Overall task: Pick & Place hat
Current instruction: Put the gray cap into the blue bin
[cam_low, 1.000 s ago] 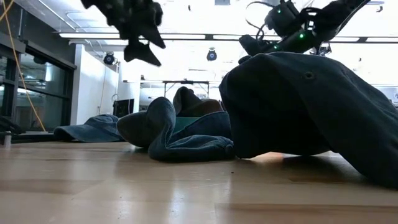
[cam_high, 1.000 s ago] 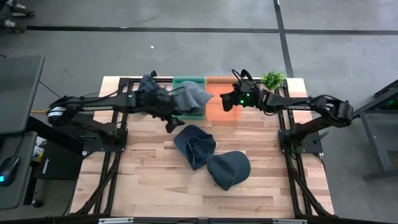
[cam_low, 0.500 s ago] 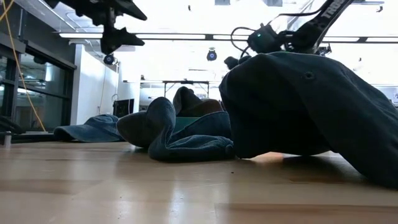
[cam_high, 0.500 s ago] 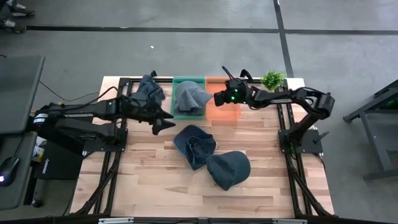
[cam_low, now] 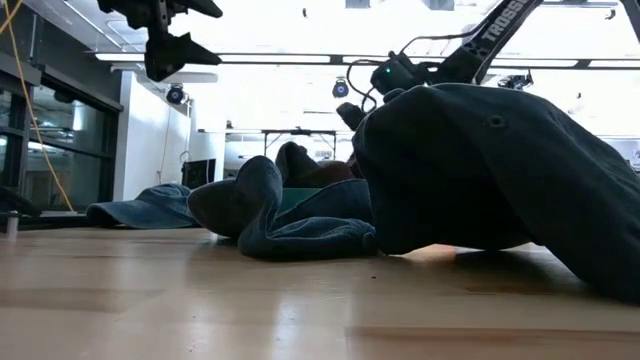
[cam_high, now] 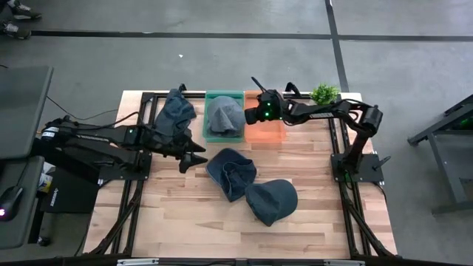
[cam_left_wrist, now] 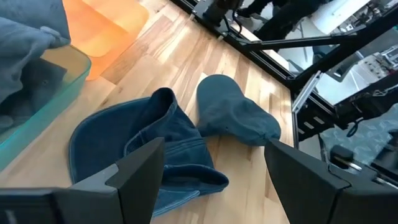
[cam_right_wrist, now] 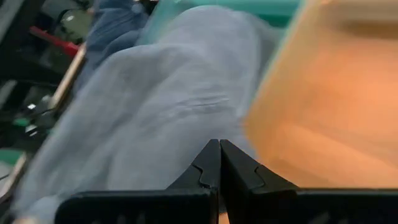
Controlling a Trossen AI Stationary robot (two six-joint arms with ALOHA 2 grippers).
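crumpled grey hat (cam_high: 224, 114) in green bin (cam_high: 224, 134), left gripper (cam_high: 194, 154) spread, right gripper (cam_high: 255, 94) pressed together

- Even, diffuse light is falling over the high view, and the wooden table (cam_high: 185, 214) is showing only soft shadows beside the hats
- In the low view, ceiling strip lights (cam_low: 290, 58) are blowing out to white, turning the near dark hat (cam_low: 490, 170) into a silhouette
- The near tabletop is catching a pale sheen and going soft
- The right wrist view is smearing with blur across the grey hat (cam_right_wrist: 168, 106) and the orange bin (cam_right_wrist: 323, 99)
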